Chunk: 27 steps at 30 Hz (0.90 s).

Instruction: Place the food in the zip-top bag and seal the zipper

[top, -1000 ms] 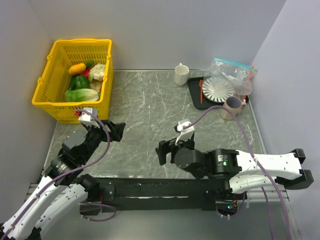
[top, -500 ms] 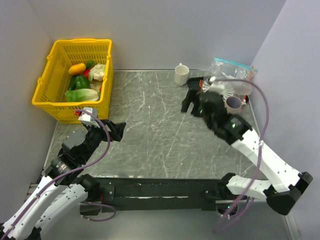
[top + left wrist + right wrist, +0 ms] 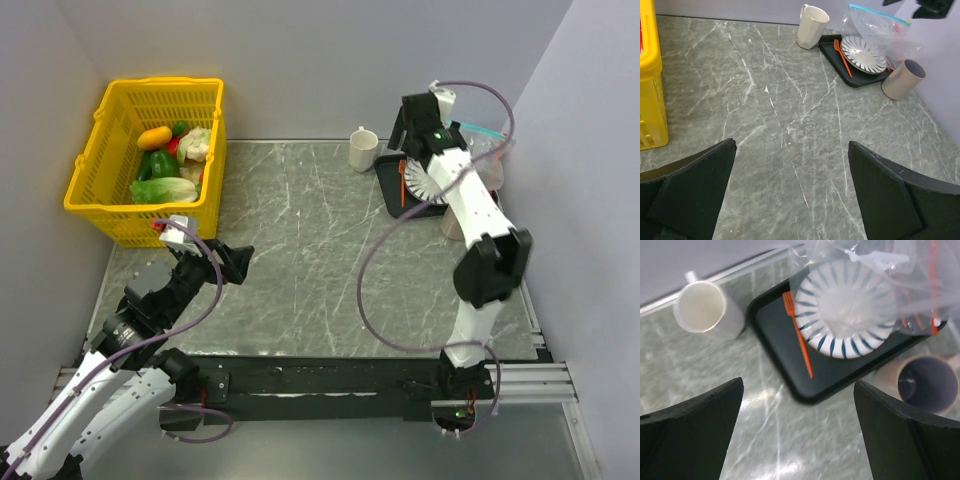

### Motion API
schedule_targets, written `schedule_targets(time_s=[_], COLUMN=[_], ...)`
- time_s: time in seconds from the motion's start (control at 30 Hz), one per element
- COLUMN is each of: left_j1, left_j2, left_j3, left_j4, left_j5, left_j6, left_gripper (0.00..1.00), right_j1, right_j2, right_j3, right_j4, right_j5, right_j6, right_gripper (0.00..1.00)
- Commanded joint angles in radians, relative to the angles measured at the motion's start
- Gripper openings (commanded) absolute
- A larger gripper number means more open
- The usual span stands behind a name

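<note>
my left gripper [image 3: 791, 145] and right gripper [image 3: 799, 385] are wide open, holding nothing. the zip-top bag [image 3: 880, 270] lies over the plate [image 3: 820, 337] at the far right, just beyond my right gripper. the food [image 3: 165, 165] sits in the basket [image 3: 160, 85]; filling the bag and closing the zipper [image 3: 877, 13] are all left.

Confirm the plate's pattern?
Plate: white with dark blue radial stripes; right wrist view shows it best.
</note>
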Motion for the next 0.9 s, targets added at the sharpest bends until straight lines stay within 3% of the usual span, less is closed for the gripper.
schedule_targets(time_s=[0.0,0.27,0.57,0.63,0.7,0.8,0.87], left_j1=[0.005,0.007,0.008,0.008,0.008,0.008,0.008], left_j2=[0.004,0.01,0.023,0.021,0.02,0.02,0.02], left_j3=[-0.002,-0.002,0.0,0.0,0.0,0.0,0.0], left_j4=[0.033,0.031,0.027,0.025,0.027,0.024,0.022], left_j5=[0.02,0.008,-0.01,-0.013,-0.018,-0.02,-0.02], left_j6=[0.007,0.01,0.012,0.012,0.012,0.012,0.012], left_gripper=[0.99,0.99,0.99,0.99,0.99,0.99,0.99], right_j1=[-0.031,-0.083,-0.109,-0.111,-0.11,-0.11,-0.11], right_j2=[0.166,0.424,0.528,0.56,0.562,0.516,0.493], right_j3=[0.259,0.482,0.43,0.437,0.425,0.333,0.267], right_j4=[-0.126,-0.123,-0.065,-0.08,-0.099,-0.064,-0.031], right_j5=[0.118,0.213,0.276,0.268,0.275,0.255,0.232], right_j6=[-0.083,-0.206,-0.28,-0.275,-0.257,-0.24,-0.235], right_gripper=[0.97,0.94,0.95,0.87,0.69,0.59,0.35])
